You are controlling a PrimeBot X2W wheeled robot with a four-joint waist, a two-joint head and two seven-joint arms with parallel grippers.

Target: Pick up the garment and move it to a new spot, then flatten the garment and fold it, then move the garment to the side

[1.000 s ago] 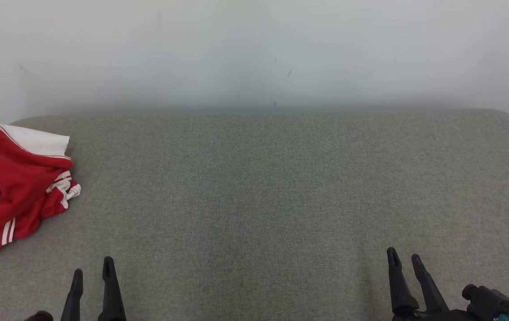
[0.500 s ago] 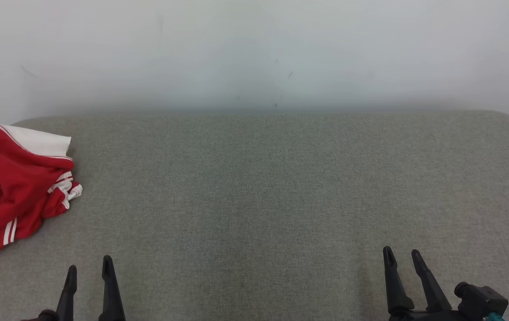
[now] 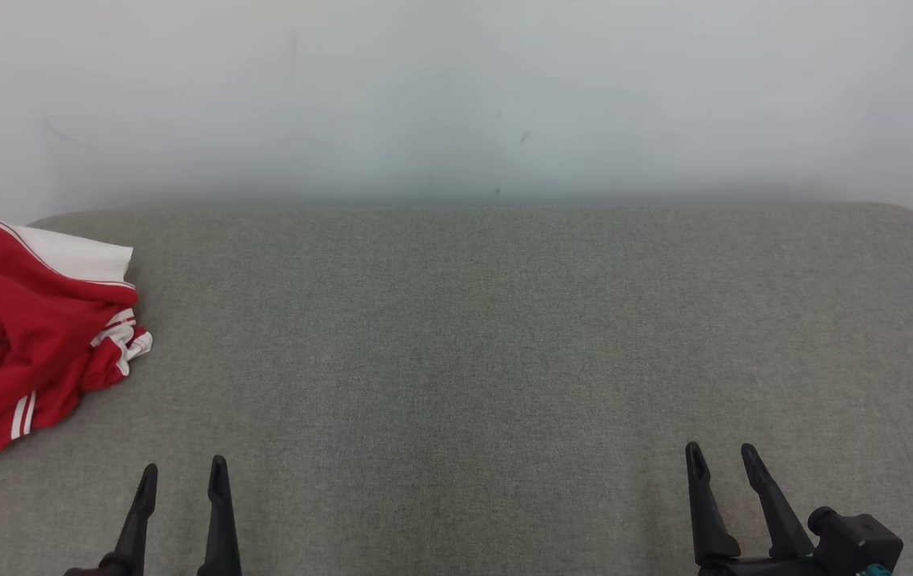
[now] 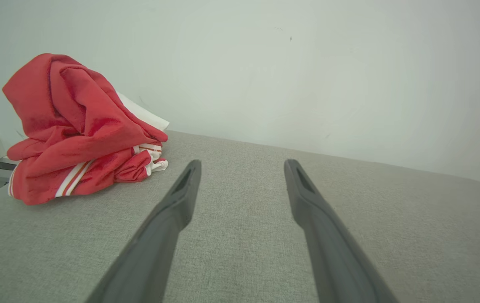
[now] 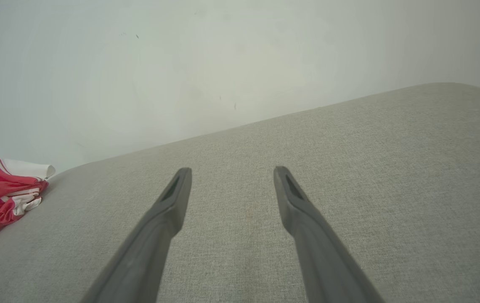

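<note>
A crumpled red garment with white stripes and a white panel lies bunched in a heap at the far left of the grey upholstered surface, close to the back edge where the cushion meets the pale wall. Part of the heap runs past the left border of the head view. In the left wrist view the garment stands as a tall mound, red folds draped over the white panel, striped trim showing along its lower edge. The left gripper hovers at the near edge of the surface, nearer to the robot than the heap and a little to its right, well apart from the cloth. Its two dark fingers are spread with bare grey fabric between them, gripping nothing. The right gripper sits far across at the lower right, its fingers likewise spread and empty, over plain upholstery. From the right wrist the garment appears small at the far left edge
</note>
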